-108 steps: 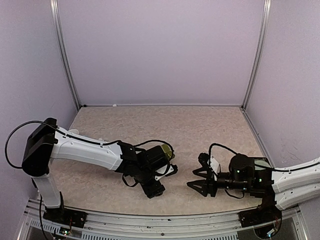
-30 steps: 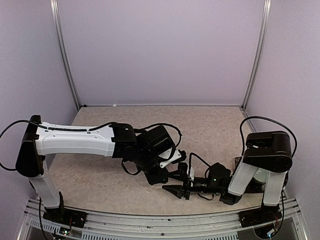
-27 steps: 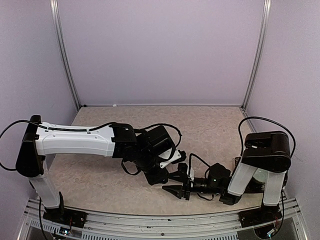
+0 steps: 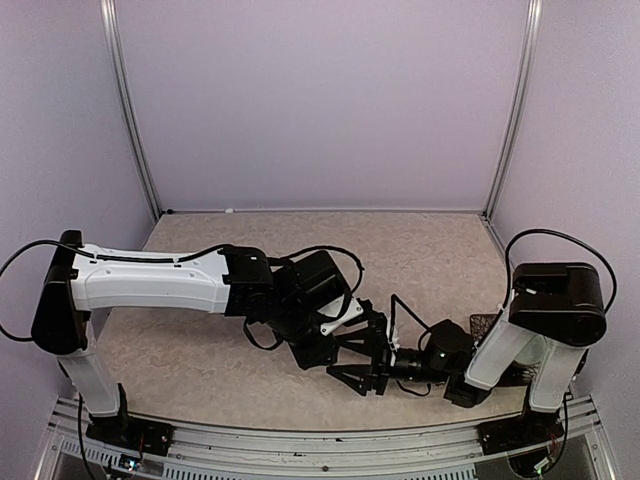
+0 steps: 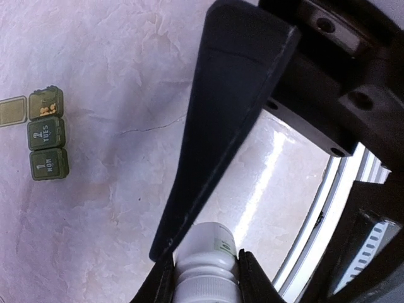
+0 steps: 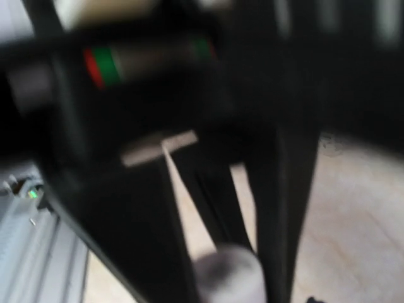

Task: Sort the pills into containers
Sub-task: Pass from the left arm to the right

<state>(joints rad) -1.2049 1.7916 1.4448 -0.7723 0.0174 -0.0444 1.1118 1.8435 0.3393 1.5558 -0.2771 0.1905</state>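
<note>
Nearest, the right gripper [image 4: 352,356] now shows jaws spread wider than 1 second ago, with nothing visibly held. The left gripper [image 5: 206,279] stays clamped on a white bottle [image 5: 205,249]. Farther off lie the containers [image 5: 45,134], 1 of 3 compartments open with yellow pills [image 5: 44,110] inside. Judgement: sorting continues.

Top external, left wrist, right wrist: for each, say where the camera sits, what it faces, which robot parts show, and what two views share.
Top external: above and behind the bases, looking down at the table; both arms, left gripper and right gripper close together.
Left wrist: on the left arm, facing past its fingers, clamped on a white bottle, to the green pill box.
Right wrist: on the right arm; blurred dark gripper parts, the white bottle, the table and the rail.
Shared: the table, top and left wrist.
</note>
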